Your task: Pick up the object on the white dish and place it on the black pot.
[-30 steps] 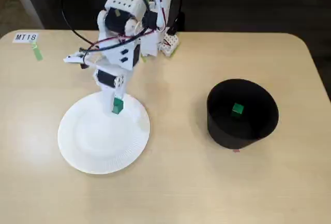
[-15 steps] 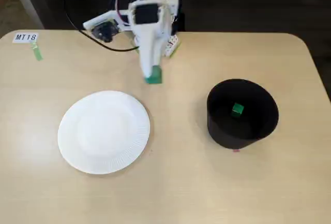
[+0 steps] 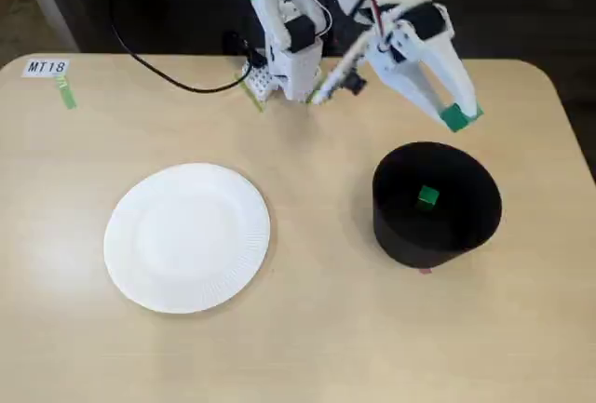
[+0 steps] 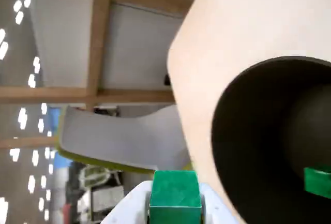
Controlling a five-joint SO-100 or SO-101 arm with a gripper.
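My gripper (image 3: 458,117) is shut on a tiny green cube (image 3: 455,118) and holds it just above and behind the far rim of the black pot (image 3: 410,235). A second green cube (image 3: 427,197) lies inside the pot on its bottom. The white paper plate (image 3: 186,235) sits at the left of the table with nothing on it. In the wrist view the held cube (image 4: 174,195) sits between my fingers at the bottom edge, the pot's opening (image 4: 258,146) is to its right, and the other cube (image 4: 316,181) shows inside the pot.
The arm's base (image 3: 289,59) stands at the table's back middle, with a black cable (image 3: 158,73) trailing left. A label "MT18" (image 3: 47,67) and a strip of green tape (image 3: 66,94) are at the back left corner. The table's rounded right edge is near the pot.
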